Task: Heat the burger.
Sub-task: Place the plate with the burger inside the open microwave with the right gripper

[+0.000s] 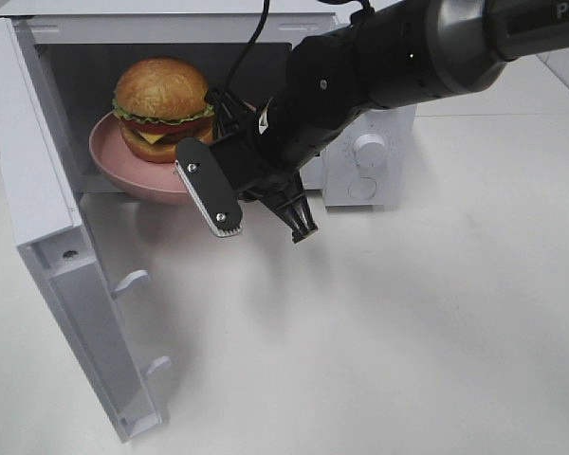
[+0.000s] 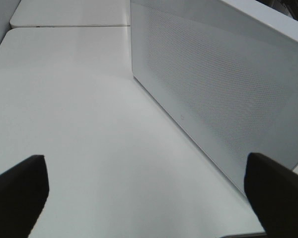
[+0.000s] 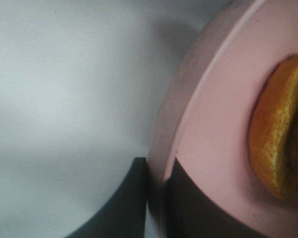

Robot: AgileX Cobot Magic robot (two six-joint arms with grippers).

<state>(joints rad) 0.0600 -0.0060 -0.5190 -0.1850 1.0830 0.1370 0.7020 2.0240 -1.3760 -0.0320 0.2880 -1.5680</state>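
Right wrist view: the right end effector (image 3: pixel 159 206) is closed on the rim of a pink plate (image 3: pixel 213 124), one dark finger above the rim and one below. The burger (image 3: pixel 275 134) sits on the plate just beyond the fingers, only its golden bun edge in frame. High exterior view: the right arm reaches across to the white microwave (image 1: pixel 360 38), whose door (image 1: pixel 38 190) stands swung wide open. Ahead of the end effector, the burger and plate rest in the oven's mouth, and the plate's near rim appears to hang out over the threshold. The step in hand seems to be sliding the plate in. It would go best with the plate kept level and pushed straight and deep enough to clear the door's path before letting go, so the burger does not tip. The control knob (image 1: pixel 368 149) lies beside the arm, and the tabletop (image 1: pixel 408 332) below is bare. The arm itself fills the opening and must back out before the door can close. Left wrist view: the left end effector (image 2: pixel 146 193) is wide open and empty, hovering over the tabletop beside the door's perforated outer face.
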